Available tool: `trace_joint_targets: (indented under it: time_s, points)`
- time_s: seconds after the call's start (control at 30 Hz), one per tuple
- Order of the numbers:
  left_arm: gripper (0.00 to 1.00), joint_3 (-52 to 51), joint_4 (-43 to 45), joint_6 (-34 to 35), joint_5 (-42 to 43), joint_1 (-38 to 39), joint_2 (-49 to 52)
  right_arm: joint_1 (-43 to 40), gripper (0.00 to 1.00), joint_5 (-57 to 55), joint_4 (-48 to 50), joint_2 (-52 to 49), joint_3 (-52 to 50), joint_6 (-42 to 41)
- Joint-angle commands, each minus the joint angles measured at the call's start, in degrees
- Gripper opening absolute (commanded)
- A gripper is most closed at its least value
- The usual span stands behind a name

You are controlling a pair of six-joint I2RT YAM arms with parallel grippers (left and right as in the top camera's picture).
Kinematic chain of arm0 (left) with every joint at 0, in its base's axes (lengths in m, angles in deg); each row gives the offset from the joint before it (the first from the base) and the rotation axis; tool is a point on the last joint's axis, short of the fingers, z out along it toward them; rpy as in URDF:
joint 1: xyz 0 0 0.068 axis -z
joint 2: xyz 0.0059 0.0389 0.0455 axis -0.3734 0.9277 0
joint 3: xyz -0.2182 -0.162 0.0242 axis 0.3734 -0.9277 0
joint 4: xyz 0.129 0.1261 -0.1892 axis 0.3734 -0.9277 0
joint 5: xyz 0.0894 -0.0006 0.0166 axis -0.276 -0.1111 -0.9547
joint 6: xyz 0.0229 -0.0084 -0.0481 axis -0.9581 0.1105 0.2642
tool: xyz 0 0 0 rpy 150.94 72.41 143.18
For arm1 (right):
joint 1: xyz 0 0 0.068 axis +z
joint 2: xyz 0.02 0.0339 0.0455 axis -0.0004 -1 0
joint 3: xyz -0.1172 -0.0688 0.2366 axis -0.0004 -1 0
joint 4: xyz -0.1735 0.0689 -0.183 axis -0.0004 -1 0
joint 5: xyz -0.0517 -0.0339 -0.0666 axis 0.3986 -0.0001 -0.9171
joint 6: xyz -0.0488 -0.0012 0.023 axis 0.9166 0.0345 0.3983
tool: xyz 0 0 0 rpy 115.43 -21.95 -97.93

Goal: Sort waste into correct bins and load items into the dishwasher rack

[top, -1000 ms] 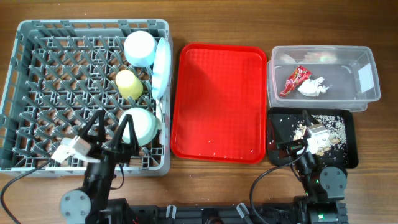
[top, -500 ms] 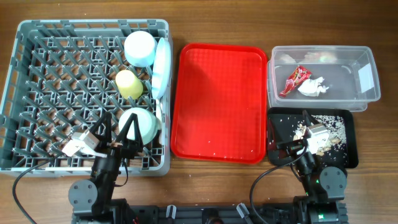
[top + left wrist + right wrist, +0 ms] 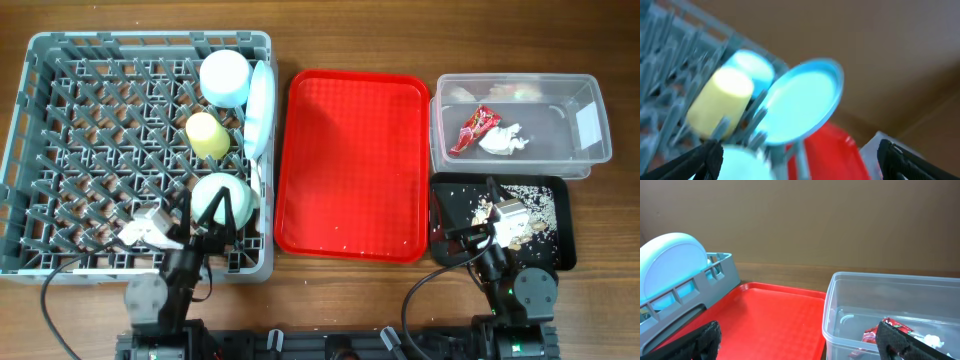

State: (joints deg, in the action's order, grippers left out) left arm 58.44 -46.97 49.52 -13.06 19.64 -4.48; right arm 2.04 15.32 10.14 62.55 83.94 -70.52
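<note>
Grey plastic forms the large square dishwasher rack (image 3: 150, 42) at the left of the wooden table (image 3: 400, 40). In its right-hand rows we see a pale blue bowl (image 3: 224, 77), a light blue round plate (image 3: 261, 105) standing on edge, a small yellow-green cup (image 3: 207, 135) and a pale mint-green bowl (image 3: 240, 195). Our left gripper (image 3: 205, 212) hangs over that mint-green bowl, jaws spread wide and empty. Our right gripper (image 3: 465, 207) is just as wide and empty above the shallow black rectangular tray (image 3: 562, 245), where pale beige rice-like scraps (image 3: 530, 205) lie scattered. Behind it, the clear rectangular plastic tub (image 3: 592, 100) holds a small red crinkled wrapper (image 3: 474, 128) beside a crumpled white tissue (image 3: 503, 139). A flat red tray (image 3: 355, 165) lies between the rack and the bins.
</note>
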Motion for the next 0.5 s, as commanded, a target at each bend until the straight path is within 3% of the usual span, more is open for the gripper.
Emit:
trace_joint_targets:
  time_s: [0.0,0.17,0.23,0.37,0.47]
  points:
    - [1.00,-1.01,-1.49,-4.63,-3.43,0.31,-0.59,0.28,1.00,0.72,0.31,0.13,-0.07,0.52]
    - [1.00,-1.01,-2.43,-19.96,-14.10,0.31,-0.59,0.26,1.00,0.72,0.31,0.13,-0.07,0.52]
    - [1.00,-1.01,-2.40,-25.68,-14.43,0.31,-0.59,0.28,1.00,0.72,0.31,0.13,-0.07,0.55]
    - [1.00,-1.01,-2.43,-32.85,-14.23,0.33,-0.59,0.26,1.00,0.72,0.31,0.13,-0.07,0.55]
    - [1.00,-1.01,-2.45,-33.66,-13.49,0.33,-0.59,0.26,1.00,0.72,0.31,0.13,-0.07,0.55]
